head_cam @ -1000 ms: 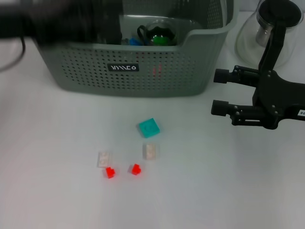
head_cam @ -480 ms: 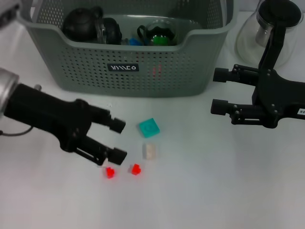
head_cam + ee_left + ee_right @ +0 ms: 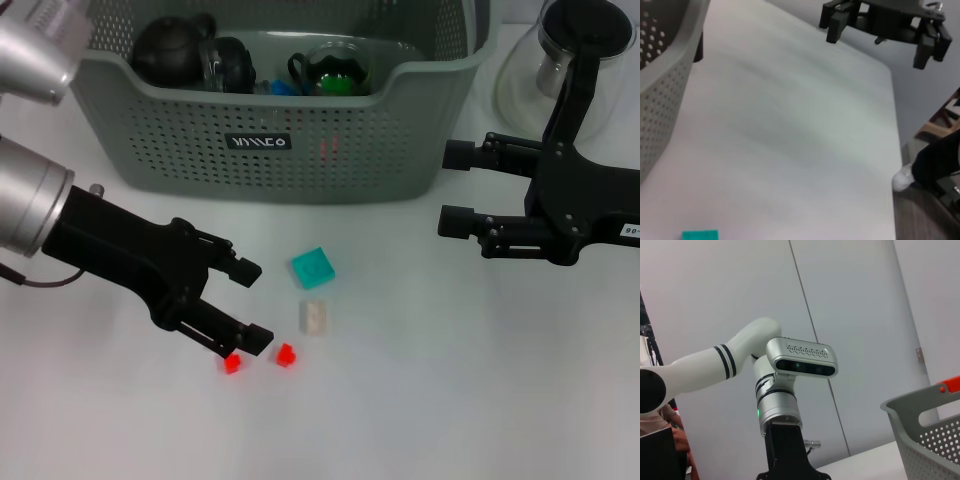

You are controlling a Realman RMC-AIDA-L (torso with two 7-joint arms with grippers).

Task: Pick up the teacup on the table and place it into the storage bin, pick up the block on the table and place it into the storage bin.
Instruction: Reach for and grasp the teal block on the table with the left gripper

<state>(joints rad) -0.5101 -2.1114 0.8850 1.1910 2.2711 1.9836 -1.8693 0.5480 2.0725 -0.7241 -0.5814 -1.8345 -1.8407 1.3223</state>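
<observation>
The left gripper point(image 3: 252, 305) hangs low over the table point(image 3: 450, 380) with fingers spread wide and holding nothing. A teal block point(image 3: 313, 268) lies just beyond its upper fingertip, a pale block point(image 3: 314, 317) just beyond the gap between the fingers, and two small red blocks point(image 3: 258, 358) by the lower fingertip. The storage bin point(image 3: 270, 150) stands behind. The right gripper point(image 3: 455, 187) hovers well apart, fingers open and empty.

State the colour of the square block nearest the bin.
Teal block, clearest in the head view.
</observation>
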